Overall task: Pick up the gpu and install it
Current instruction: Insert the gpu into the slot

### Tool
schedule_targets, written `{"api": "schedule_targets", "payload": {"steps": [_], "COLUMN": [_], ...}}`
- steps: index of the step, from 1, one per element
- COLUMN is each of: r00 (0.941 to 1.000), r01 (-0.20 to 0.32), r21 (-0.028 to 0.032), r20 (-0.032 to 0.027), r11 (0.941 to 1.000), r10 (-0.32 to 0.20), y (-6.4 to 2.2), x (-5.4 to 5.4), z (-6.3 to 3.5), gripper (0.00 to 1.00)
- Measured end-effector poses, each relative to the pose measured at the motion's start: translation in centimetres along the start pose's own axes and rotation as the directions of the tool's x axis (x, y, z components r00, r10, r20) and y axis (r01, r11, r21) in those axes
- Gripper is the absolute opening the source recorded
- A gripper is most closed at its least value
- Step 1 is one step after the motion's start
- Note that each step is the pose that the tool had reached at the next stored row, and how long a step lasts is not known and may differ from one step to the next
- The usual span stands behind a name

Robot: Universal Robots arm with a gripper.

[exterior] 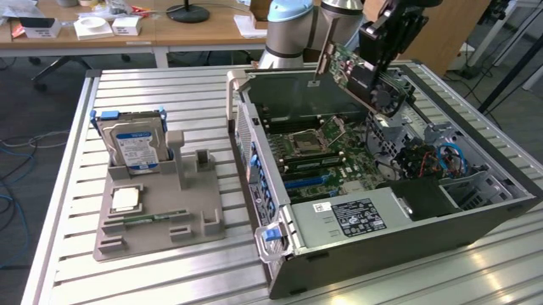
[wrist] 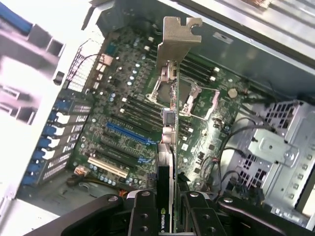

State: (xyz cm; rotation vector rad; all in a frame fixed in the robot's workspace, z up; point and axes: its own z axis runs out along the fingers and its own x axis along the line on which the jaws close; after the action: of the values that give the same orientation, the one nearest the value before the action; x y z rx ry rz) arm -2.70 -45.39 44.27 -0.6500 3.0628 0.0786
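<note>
My gripper (exterior: 383,63) is shut on the gpu (exterior: 350,68), holding it tilted in the air above the open computer case (exterior: 339,260). The card's pale metal end bracket (exterior: 325,44) points toward the case's rear wall. In the wrist view the gpu (wrist: 170,147) is seen edge-on between my black fingers (wrist: 142,216), with its bracket (wrist: 179,37) farthest from the gripper. Beneath it lies the motherboard (wrist: 133,83) with a blue expansion slot (wrist: 129,135) and a white slot (wrist: 109,166). The card hangs apart from the board.
A blue-labelled hard drive (exterior: 136,145) stands upright in a grey holder tray (exterior: 157,210) on the slatted metal table (exterior: 170,95), at the exterior view's left. Inside the case are a drive cage (wrist: 275,147), cables and a power supply (exterior: 357,216).
</note>
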Motion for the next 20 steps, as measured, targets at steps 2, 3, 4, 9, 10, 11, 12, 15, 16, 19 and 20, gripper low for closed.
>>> {"api": "schedule_targets", "payload": {"steps": [2, 3, 4, 9, 10, 11, 12, 15, 16, 19, 20], "r00": [0.9993, 0.9985, 0.9974, 0.9866, 0.9835, 0.9801, 0.9764, 0.9630, 0.9578, 0.9411, 0.9347], "r01": [0.036, 0.054, 0.072, 0.163, 0.181, 0.198, 0.216, 0.269, 0.287, 0.338, 0.355], "r21": [-0.0008, -0.0012, -0.0016, -0.0039, -0.0044, -0.0049, -0.0054, -0.0071, -0.0077, -0.0095, -0.0101], "r20": [-0.0017, -0.0024, -0.0033, -0.0074, -0.0081, -0.0089, -0.0097, -0.0119, -0.0126, -0.0147, -0.0154], "r11": [0.9993, 0.9985, 0.9974, 0.9866, 0.9835, 0.9801, 0.9764, 0.9631, 0.9579, 0.9412, 0.9348], "r10": [-0.036, -0.054, -0.072, -0.163, -0.181, -0.198, -0.216, -0.269, -0.287, -0.338, -0.355], "y": [0.00, 0.00, 0.00, 0.00, 0.00, 0.00, 0.00, 0.00, 0.00, 0.00, 0.00], "x": [0.00, 0.00, 0.00, 0.00, 0.00, 0.00, 0.00, 0.00, 0.00, 0.00, 0.00], "z": [0.01, 0.01, 0.01, 0.01, 0.01, 0.01, 0.01, 0.01, 0.01, 0.01, 0.01], "gripper": [0.26, 0.26, 0.26, 0.26, 0.26, 0.26, 0.26, 0.26, 0.26, 0.26, 0.26]}}
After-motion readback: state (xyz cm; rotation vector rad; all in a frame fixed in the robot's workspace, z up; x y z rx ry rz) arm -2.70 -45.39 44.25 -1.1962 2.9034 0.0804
